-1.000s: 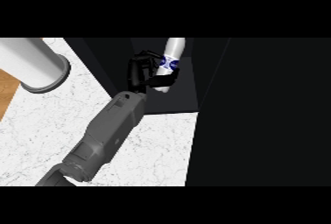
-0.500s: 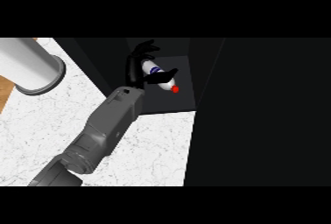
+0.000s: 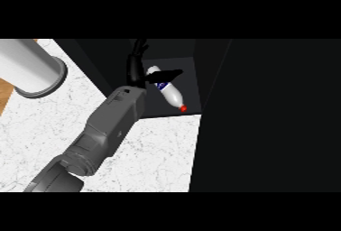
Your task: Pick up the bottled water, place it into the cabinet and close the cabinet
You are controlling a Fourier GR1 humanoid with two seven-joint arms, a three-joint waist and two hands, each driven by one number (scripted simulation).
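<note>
Head view: bottled water (image 3: 168,90) lies inside the cabinet (image 3: 213,76), just beside the released left hand (image 3: 141,67).

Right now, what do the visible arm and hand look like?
One arm shows: a grey forearm of blocky, boxy segments with a rounded joint near the lower edge. It ends in a black hand with slim fingers and a thumb. No cables, markings or sleeve visible.

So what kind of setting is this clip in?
Likely a kitchen counter: a white marbled countertop, an open dark cabinet with a water bottle inside, and a grey cylinder standing nearby.
</note>
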